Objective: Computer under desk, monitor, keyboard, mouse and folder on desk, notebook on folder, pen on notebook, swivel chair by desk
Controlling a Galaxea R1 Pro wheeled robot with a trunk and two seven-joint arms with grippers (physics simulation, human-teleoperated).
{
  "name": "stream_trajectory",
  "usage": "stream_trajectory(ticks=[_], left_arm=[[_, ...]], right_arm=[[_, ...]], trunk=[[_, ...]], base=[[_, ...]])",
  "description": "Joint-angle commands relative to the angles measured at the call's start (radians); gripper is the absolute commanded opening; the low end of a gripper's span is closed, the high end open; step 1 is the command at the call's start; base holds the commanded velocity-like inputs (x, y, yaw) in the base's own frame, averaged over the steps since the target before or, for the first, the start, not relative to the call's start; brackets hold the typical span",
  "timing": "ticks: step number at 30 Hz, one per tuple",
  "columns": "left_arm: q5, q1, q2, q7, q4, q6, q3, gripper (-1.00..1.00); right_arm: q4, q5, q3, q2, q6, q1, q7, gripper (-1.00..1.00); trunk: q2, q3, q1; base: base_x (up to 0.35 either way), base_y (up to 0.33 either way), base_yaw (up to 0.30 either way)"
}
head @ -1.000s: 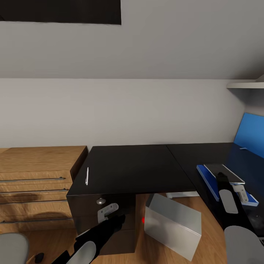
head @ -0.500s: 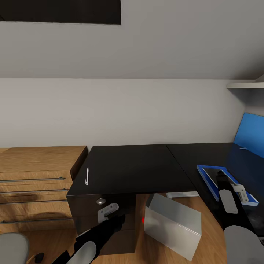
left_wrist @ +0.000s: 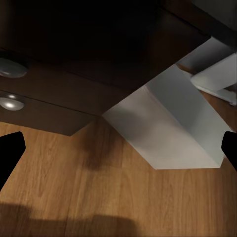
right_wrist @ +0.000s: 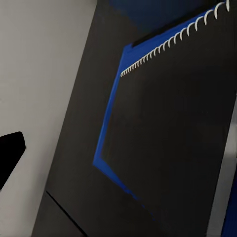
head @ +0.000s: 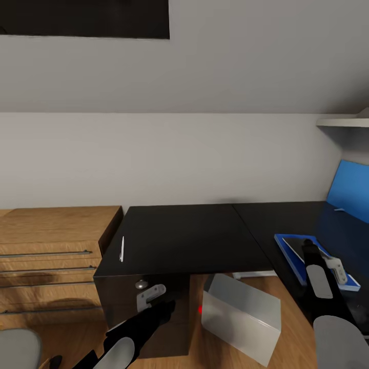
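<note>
The desk (head: 195, 230) stood against the grey wall, glossy black top, drawer front with a round knob (head: 141, 283) below its near left corner. The pen (head: 122, 248) lay on the top at about 9 o'clock from the desk's middle, close to the left edge, well apart from everything else. The folder (head: 289, 253) lay flat at 3 o'clock on the desk's right wing, with the notebook (head: 300, 245) stacked on it (its spiral binding was plain in the right wrist view (right_wrist: 168, 44)). The right gripper (head: 333, 266) hung just above the notebook's near end, fingers spread and holding nothing. The left gripper (head: 151, 297) hovered low before the drawer front, jaws wide apart, empty. The computer (head: 241, 315) stood tilted on the wooden floor (head: 287, 353) under the desk's edge, at 5 o'clock. A light wooden drawer unit (head: 51, 256) sat at far left.
</note>
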Motion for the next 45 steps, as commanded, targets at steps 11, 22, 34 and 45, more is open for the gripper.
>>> stream_trajectory(ticks=[11,22,34,45], left_arm=[[0.004,-0.001,0.0,0.006,0.0,0.003,-0.002,1.0],[0.004,-0.001,0.0,0.006,0.002,0.003,-0.002,1.0],[0.004,-0.001,0.0,0.006,0.002,0.003,-0.002,1.0],[0.004,-0.001,0.001,0.006,0.002,0.003,0.0,1.0]], right_arm=[[-0.001,-0.011,0.001,0.0,-0.006,-0.001,-0.001,1.0],[0.0,-0.011,0.001,0.0,-0.005,-0.001,-0.001,1.0],[0.0,-0.012,0.001,0.0,-0.004,-0.001,-0.001,1.0],[-0.003,-0.014,0.001,0.0,0.0,-0.001,0.004,1.0]], trunk=[[0.056,0.024,-0.031],[0.056,0.024,-0.031],[0.056,0.024,-0.031],[0.056,0.024,-0.031]], base=[[0.0,0.0,0.0],[-0.074,-0.038,0.0],[-0.06,-0.067,0.0],[-0.001,-0.001,0.0]])
